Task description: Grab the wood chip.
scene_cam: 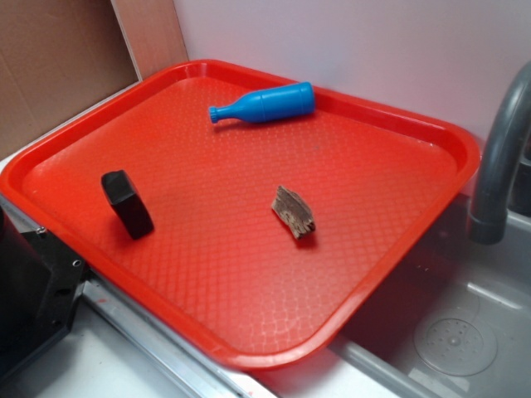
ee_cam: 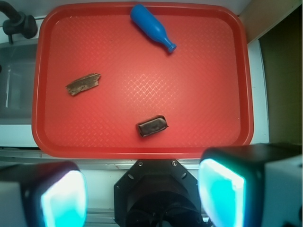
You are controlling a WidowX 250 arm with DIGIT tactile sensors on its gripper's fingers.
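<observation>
A red plastic tray [scene_cam: 398, 215] with a diamond-textured floor and a raised rim fills most of both views, and three things lie on it, well apart from one another. The wood chip [scene_cam: 294, 212], a small rough brown wedge with streaky grain and jagged edges, lies slightly right of the middle of the exterior frame; in the wrist view the same wood chip [ee_cam: 83, 84] sits in the left part of the tray, its long side running roughly left to right. A blue plastic bottle [scene_cam: 265, 104] lies on its side near the tray's far rim in the exterior view, neck toward the left; in the wrist view the blue bottle [ee_cam: 151, 27] is at the top centre, neck pointing down and to the right. A black rounded block [scene_cam: 127, 203] stands on the left of the tray in the exterior view and shows just below the middle of the wrist frame [ee_cam: 152, 126]. The gripper [ee_cam: 142, 194] shows only in the wrist view, at the bottom edge, off the tray and nearer the camera; its jaws stand wide apart with nothing between them, and the fingers [ee_cam: 221, 194] glow cyan. A grey faucet [scene_cam: 498, 157] rises at the right edge of the exterior frame above a metal sink [scene_cam: 456, 332] with a round drain.
</observation>
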